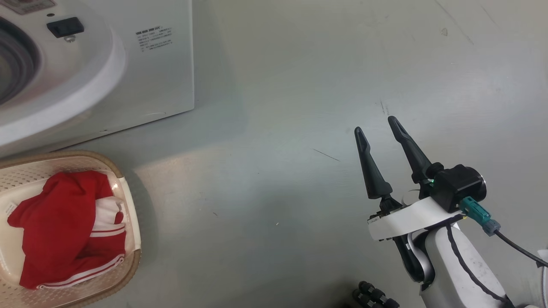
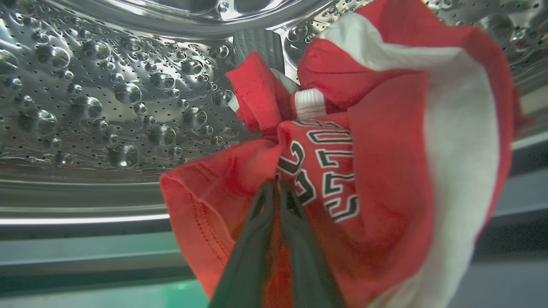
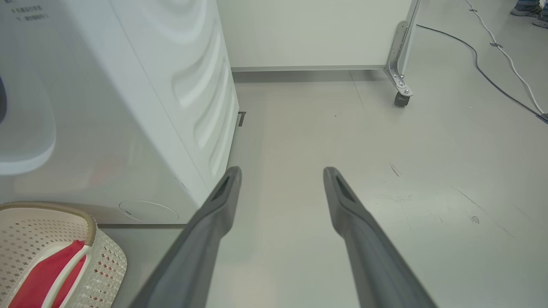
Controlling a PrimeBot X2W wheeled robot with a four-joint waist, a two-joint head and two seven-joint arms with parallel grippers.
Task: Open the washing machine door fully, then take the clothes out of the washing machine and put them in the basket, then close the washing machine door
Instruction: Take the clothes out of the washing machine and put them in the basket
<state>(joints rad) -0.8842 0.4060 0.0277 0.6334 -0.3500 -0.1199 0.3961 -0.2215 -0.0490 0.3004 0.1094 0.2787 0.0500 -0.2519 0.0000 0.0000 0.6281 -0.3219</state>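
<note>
Left jaws tight on red garment (image 2: 385, 162) (in drum (image 2: 85, 107)); right jaws apart.

Floor (image 1: 299, 85): pale grey, smooth, w/ faint scuffs + one thin dark scratch. The washing machine (image 1: 171, 77) stands on it. The basket (image 1: 136, 256) sits on floor just in front of machine's base, near its front corner. Past machine's side: white panel (image 3: 308, 34) on a caster (image 3: 401, 99). Cables (image 3: 492, 44) lie well apart from machine.
</note>
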